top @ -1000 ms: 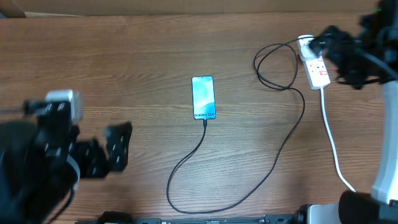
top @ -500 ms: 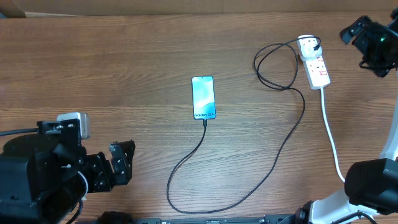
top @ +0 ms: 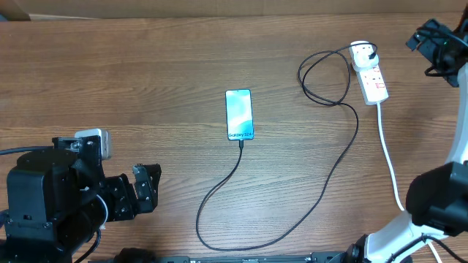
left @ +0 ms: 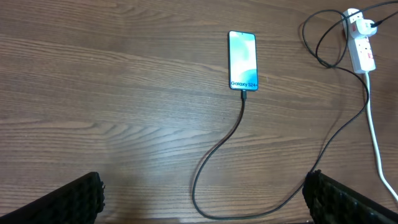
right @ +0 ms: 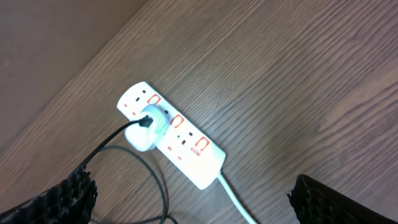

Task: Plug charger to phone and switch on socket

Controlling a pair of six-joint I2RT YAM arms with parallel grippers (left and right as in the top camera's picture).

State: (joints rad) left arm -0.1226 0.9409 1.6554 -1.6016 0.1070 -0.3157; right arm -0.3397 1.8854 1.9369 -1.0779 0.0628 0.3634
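On woodgrain table (top: 110, 73), slim phone (top: 239, 115), looped charger (top: 197, 225)

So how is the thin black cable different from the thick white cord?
The thin black cable is skinny; the thick white cord is fatter. The black cable swings in wide loops; the white cord runs nearly straight. The black cable reaches the slim blue-screened phone; the white cord does not. Both join the white oblong extension strip.
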